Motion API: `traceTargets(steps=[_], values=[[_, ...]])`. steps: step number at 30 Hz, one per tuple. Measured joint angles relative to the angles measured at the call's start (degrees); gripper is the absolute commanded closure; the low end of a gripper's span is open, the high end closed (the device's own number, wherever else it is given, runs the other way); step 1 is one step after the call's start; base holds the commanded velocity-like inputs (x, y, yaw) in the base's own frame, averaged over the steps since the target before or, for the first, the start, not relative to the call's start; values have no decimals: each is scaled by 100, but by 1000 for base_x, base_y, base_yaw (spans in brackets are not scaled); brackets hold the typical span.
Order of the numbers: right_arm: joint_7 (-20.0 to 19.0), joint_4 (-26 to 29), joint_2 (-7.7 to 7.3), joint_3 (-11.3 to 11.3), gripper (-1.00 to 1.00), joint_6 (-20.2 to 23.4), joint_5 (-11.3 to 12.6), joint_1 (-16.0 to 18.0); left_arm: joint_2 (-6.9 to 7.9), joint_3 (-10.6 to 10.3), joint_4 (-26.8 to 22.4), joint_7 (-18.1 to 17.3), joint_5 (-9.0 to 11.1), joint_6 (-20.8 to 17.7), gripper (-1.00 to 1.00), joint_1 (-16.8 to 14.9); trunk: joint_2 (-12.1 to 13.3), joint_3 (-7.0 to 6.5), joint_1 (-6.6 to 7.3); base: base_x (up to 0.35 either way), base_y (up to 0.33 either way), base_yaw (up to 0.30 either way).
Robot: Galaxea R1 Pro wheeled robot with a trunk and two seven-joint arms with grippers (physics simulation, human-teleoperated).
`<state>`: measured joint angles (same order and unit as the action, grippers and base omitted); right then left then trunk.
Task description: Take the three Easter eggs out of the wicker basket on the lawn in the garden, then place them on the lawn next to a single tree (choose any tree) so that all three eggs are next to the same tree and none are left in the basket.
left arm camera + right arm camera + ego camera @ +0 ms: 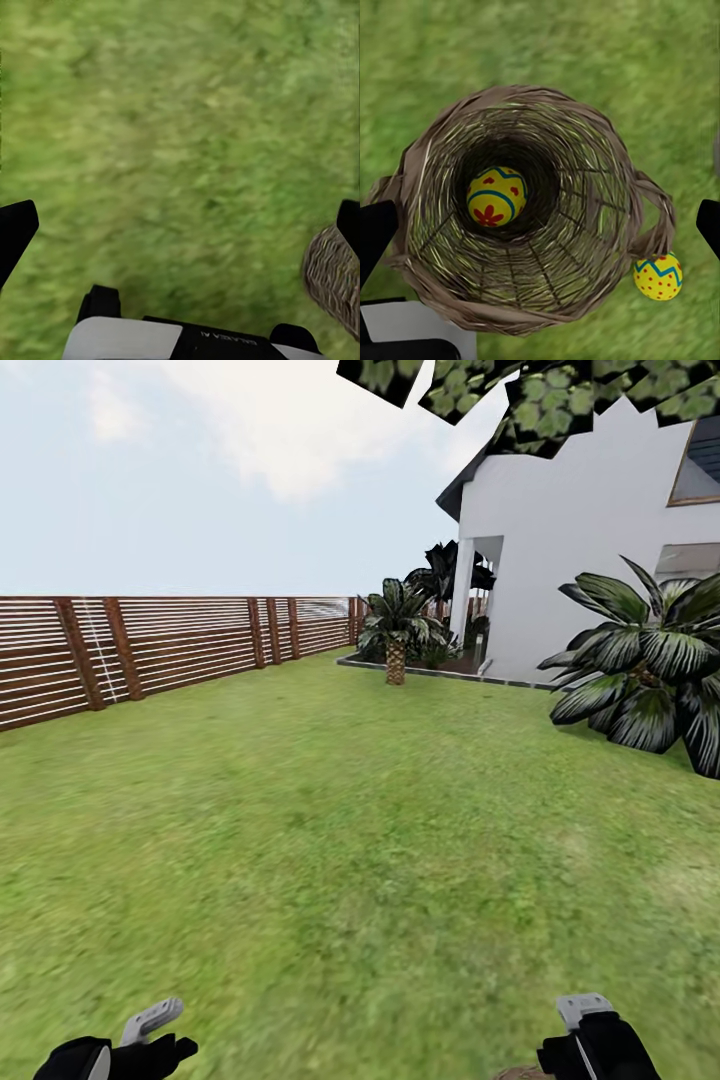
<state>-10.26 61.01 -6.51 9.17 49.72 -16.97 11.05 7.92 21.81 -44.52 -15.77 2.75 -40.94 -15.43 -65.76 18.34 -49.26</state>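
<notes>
Retrieval is underway: one Easter egg (496,196) sits deep in the wicker basket (585,247), another (658,276) on the lawn (585,45) just beside it. Right claw (540,225), spread and empty, hangs above the basket and must descend straight inside. Left claw (180,225) is spread too.

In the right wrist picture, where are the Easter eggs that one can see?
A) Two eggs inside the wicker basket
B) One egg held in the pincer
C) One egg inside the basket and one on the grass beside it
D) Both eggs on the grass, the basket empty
C: one Easter egg lies at the bottom of the wicker basket, and another egg rests on the lawn just outside its wall.
</notes>
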Motion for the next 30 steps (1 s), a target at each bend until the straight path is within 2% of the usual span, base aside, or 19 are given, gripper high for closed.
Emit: traceTargets(steps=[30], values=[[0,0,0,5,-100,0,0,2,-32,-5,1,0,-6,13,-100,1,-1204,539,-660,-3,0,0]])
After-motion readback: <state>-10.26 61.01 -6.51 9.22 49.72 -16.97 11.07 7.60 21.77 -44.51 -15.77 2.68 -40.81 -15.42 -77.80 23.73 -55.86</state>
